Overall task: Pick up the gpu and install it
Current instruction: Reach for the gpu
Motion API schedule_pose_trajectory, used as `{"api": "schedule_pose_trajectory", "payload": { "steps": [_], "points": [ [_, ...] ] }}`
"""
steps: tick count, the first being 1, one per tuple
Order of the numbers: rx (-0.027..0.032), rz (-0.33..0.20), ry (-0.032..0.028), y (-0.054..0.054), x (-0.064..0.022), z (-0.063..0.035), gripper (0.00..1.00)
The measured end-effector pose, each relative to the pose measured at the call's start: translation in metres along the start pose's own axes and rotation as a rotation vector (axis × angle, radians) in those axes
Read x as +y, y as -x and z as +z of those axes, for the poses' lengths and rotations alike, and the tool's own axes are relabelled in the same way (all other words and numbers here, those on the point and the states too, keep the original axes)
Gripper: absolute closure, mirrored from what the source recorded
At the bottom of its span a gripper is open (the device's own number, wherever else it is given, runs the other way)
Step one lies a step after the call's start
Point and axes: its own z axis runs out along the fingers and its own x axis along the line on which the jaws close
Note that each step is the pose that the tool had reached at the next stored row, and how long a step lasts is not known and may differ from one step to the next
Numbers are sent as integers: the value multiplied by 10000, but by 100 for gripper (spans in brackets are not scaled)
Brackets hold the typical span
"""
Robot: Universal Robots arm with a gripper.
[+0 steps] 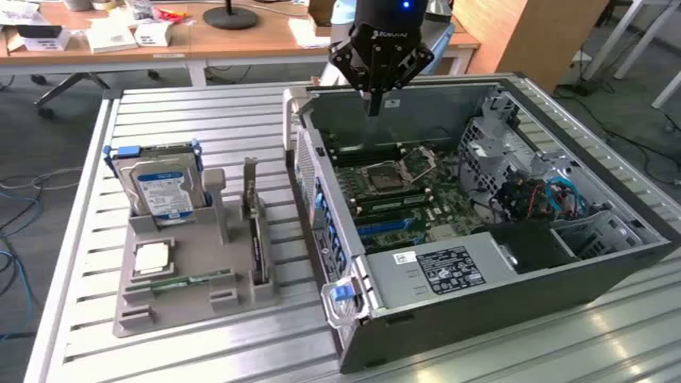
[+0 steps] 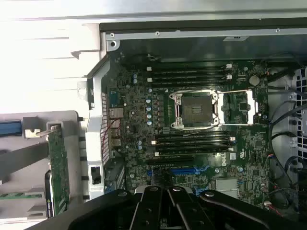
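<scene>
- The end effector (image 1: 372,106) is clenched – its fingers are pressed together with nothing between them.
- It hangs above the open computer case (image 1: 596,263), over the far end of the case as the exterior view shows it, fingertips pointing down toward the interior.
- In the wrist view, the end effector (image 2: 169,192) sits over the motherboard (image 2: 144,110); the CPU socket (image 2: 196,109) lies just beyond the fingertips, with dark slots on 2 sides of it.
- The gpu (image 1: 255,243) is not grasped. It stands on its long edge in a slot of the grey holder (image 1: 181,313), on the side of the holder nearest the case.
- In the wrist view, the gpu (image 2: 58,167) appears as a narrow green board edge just outside the case wall, apart from the end effector.
- The holder rests on the slatted metal tabletop (image 1: 202,120), to the exterior view's left of the case.
- The holder also carries 1 hard drive (image 1: 165,190) with a blue label, upright at its far end, and 1 green memory stick (image 1: 183,281) standing on its long edge near its front.
- Inside the case, a power supply (image 1: 452,267) with a white label occupies the near corner.
</scene>
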Motion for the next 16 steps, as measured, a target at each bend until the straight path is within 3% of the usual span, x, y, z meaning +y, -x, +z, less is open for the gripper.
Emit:
{"api": "schedule_pose_trajectory", "payload": {
  "steps": [16],
  "points": [
    [0, 1, 0, -91, -7, 0, 89]
  ]
}}
